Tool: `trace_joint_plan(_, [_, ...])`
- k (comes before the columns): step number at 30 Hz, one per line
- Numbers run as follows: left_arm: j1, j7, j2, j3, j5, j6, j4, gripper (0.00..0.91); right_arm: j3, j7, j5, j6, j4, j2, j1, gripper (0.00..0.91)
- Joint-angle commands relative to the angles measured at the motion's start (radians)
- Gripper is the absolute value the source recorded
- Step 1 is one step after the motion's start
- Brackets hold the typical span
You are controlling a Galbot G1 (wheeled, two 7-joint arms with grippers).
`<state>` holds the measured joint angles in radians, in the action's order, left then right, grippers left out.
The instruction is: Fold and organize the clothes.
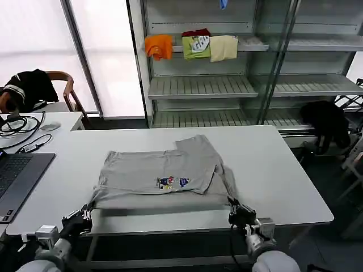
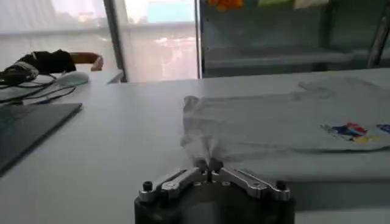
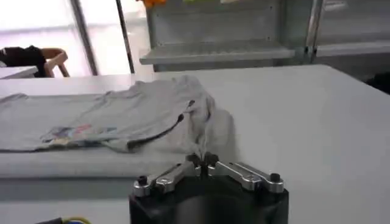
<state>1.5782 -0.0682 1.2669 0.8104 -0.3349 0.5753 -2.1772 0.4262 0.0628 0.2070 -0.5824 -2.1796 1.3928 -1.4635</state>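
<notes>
While low at the table's (image 1: pixel 295 187) near edge, both end effectors (image 1: pixel 84 218) (image 1: pixel 235 211) pinch the shirt's (image 1: pixel 164 173) corners.

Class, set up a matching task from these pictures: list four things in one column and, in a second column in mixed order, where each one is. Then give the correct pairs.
Column 1
1. grey shirt
2. left gripper
3. laptop
4. orange cloth

Column 2
A. hanging on the shelf behind the table
B. pinching the shirt's near corner on the robot's left
C. at the table's left edge, lid open
D. spread partly folded on the middle of the white table

Pairs: 1-D, 2-B, 3-C, 4-A
</notes>
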Motion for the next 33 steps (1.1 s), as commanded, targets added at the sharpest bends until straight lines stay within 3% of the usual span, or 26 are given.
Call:
trace_joint_plan(1, [0.090,0.041,0.020,0.014,-0.011,0.001,-0.072,0.907,-0.001,0.017,-0.027,0.003,-0.051,0.014,-0.064,0.907])
trace_joint_plan(10, [0.020,0.033,0.037,0.065,-0.049,0.001,-0.222,0.907,0.005,0.069,-0.024,0.004,-0.214,0.036,0.051,0.907])
trace_joint_plan(14, [-0.166,0.025,-0.010,0.014,-0.050,0.002,-0.161,0.907,-0.018,0.061,-0.054,0.002,-0.186,0.021,0.227,0.907])
trace_joint_plan(20, [-0.513,0.021,-0.075,-0.152,-0.092,0.002,0.210,0.907,-0.082,0.019,-0.012,-0.001,0.225,0.037,0.615,0.907])
trace_joint_plan(21, [-0.560,0.021,-0.086,-0.176,-0.100,0.002,0.276,0.907,-0.095,0.015,-0.020,0.001,0.369,0.058,0.714,0.907])
trace_joint_plan(27, [-0.804,0.004,-0.105,-0.297,-0.080,0.002,0.599,0.907,-0.071,-0.042,-0.072,0.005,0.880,0.180,1.007,0.907])
trace_joint_plan(33, [-0.933,-0.036,-0.100,-0.348,0.005,0.003,0.795,0.907,-0.057,-0.078,-0.121,0.073,1.201,0.222,1.132,0.907])
